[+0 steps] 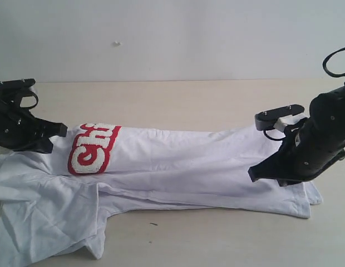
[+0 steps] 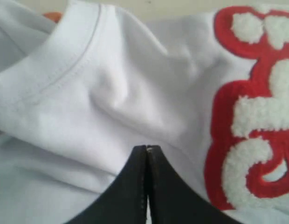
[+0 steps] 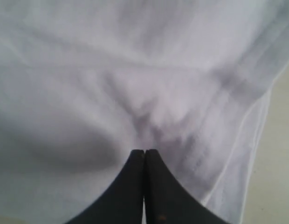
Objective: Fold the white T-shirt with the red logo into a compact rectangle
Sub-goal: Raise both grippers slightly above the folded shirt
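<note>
While left hand (image 2: 147,148) and right hand (image 3: 144,151) hover over the white T-shirt (image 1: 178,161), beige table (image 1: 189,100), white wall (image 1: 189,39).

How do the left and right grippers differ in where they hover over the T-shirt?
The left black gripper hovers over the white cotton T-shirt beside its collar and fuzzy red logo; the right black gripper hovers over plain cloth toward the hem. In the exterior view the left gripper looks smaller, the right bulkier. Both have shut fingers.

red logo (image 1: 93,148): letters after "Ch" hidden; white T-shirt (image 1: 189,161): sleeve cut by picture edge
</note>
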Controlling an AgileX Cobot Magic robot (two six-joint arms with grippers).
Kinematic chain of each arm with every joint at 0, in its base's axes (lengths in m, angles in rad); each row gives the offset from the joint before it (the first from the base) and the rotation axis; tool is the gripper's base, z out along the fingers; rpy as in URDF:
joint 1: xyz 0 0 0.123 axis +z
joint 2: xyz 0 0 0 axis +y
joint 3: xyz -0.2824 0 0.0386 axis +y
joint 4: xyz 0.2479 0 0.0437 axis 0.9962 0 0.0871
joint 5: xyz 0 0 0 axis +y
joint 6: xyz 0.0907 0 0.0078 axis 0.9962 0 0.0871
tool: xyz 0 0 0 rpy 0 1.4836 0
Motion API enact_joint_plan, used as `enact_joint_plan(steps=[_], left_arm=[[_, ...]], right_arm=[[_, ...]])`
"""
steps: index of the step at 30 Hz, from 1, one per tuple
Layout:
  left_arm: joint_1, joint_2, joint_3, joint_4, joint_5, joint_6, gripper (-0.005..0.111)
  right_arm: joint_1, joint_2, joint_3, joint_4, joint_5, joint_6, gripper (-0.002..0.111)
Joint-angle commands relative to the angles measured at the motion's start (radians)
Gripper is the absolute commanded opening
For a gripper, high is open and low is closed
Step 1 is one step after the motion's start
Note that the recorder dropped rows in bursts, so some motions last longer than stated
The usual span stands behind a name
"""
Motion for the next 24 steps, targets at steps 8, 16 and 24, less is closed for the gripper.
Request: enact_joint_plan(steps=[8, 16, 24], left_arm=[[0.001, -0.071, 0.016, 0.009, 0.096, 0.057, 0.000], [0.001, -0.071, 0.016, 0.028, 0.173, 0.082, 0.000], [0.003, -0.025, 0.016, 0.092, 0.144, 0.082, 0.008]], right_arm=[[0.000, -0.072, 0.002, 0.017, -0.129, -0.012, 0.000], [-0.005, 0.055, -0.101, -0.066, -0.129, -0.001, 0.000], [-0.070, 0.162, -0.206, -0.066, -0.113, 0.004, 0.000]])
